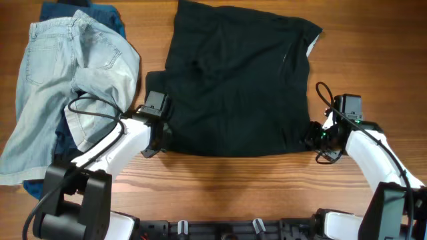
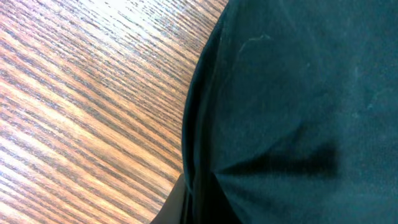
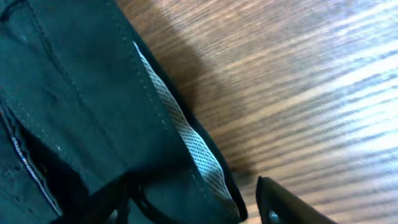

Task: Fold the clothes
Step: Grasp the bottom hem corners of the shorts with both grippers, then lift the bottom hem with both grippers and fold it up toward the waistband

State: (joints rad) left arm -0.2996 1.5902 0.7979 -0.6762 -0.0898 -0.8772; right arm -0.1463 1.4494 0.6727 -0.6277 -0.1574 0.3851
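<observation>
The black shorts (image 1: 233, 80) lie spread flat in the middle of the table, with pale grey-white lining (image 1: 312, 45) showing at the far right corner. My left gripper (image 1: 157, 137) is at their near left corner. In the left wrist view the black cloth (image 2: 298, 112) puckers toward the jaws (image 2: 186, 208), which are shut on its edge. My right gripper (image 1: 312, 138) is at the near right corner. In the right wrist view its jaws (image 3: 199, 202) are open around the shorts' edge with the mesh lining (image 3: 202, 165); one finger is on bare wood.
Light-blue denim (image 1: 60, 73) lies crumpled at the left over a dark-blue piece (image 1: 100, 15) that shows at the far left. The wooden table (image 1: 373, 53) shows bare at the right and along the near edge.
</observation>
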